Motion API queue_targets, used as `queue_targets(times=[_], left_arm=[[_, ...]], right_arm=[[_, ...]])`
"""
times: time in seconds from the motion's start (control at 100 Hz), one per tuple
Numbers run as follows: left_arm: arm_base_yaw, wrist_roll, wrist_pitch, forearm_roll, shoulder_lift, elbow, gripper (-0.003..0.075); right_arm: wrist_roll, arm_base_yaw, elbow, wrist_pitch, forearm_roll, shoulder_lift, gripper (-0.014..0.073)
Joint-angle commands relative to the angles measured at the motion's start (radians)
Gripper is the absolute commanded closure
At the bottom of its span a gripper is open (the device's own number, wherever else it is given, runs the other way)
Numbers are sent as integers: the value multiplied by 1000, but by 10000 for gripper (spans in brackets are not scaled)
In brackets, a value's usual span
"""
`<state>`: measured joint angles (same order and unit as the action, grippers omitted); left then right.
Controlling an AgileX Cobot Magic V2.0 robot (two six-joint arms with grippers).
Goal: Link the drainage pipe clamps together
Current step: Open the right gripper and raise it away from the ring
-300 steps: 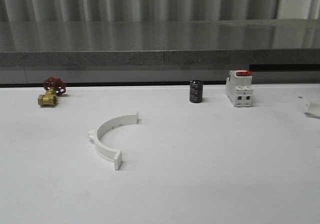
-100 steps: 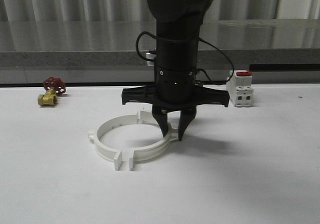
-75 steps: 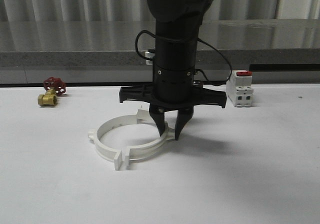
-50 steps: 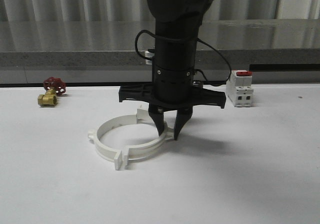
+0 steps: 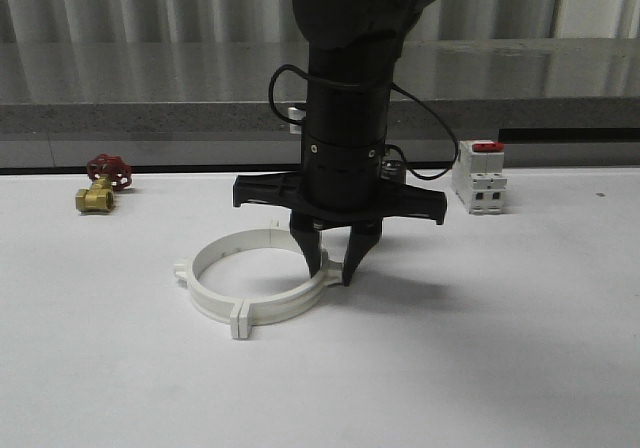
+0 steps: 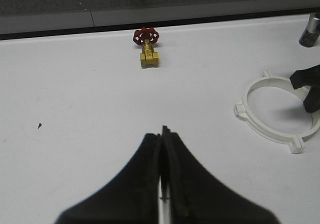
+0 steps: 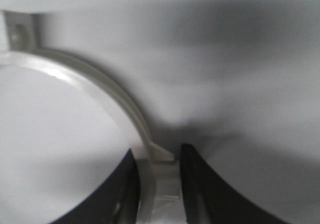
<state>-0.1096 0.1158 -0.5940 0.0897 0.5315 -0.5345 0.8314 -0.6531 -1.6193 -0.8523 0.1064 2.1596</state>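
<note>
Two white drainage pipe clamps lie on the white table as one flat ring. The left half point(image 5: 207, 306) and the right half point(image 5: 290, 306) meet at the front tabs point(image 5: 240, 322). My right gripper point(image 5: 333, 270) comes down from above and is opening around the right half at its side lug point(image 7: 161, 156), one finger inside the ring and one outside. The ring point(image 6: 265, 129) also lies to the side of my left gripper point(image 6: 163, 132), which is shut on nothing and hovers over bare table well away from it.
A brass valve with a red handwheel point(image 5: 100, 183) sits at the far left. A white red-topped breaker point(image 5: 478, 176) stands at the back right. A dark cylinder point(image 6: 311, 29) stands beyond the ring. A grey ledge point(image 5: 150, 118) runs along the back.
Three seconds ago the right half lay apart from the left half, at the far right of the table. Over the last second my right gripper slid the right half leftwards, and the gap at the front tabs closed.
</note>
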Motion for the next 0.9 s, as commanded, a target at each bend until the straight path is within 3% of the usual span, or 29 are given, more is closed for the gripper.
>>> queue_targets(times=[0.0,0.19,0.58,0.89], left_arm=[[2,-2,72,13,2,-27,741],[2,-2,72,13,2,-27,741],[2,-2,72,13,2,-27,741],[2,-2,72,13,2,-27,741]], right_arm=[[2,-3,-28,32,3,-49,289],[2,-3,-28,32,3,-49,188],[-33,-3,-88,5,70,-80,188],[-79,-1,-98,-22,181,-227,188]])
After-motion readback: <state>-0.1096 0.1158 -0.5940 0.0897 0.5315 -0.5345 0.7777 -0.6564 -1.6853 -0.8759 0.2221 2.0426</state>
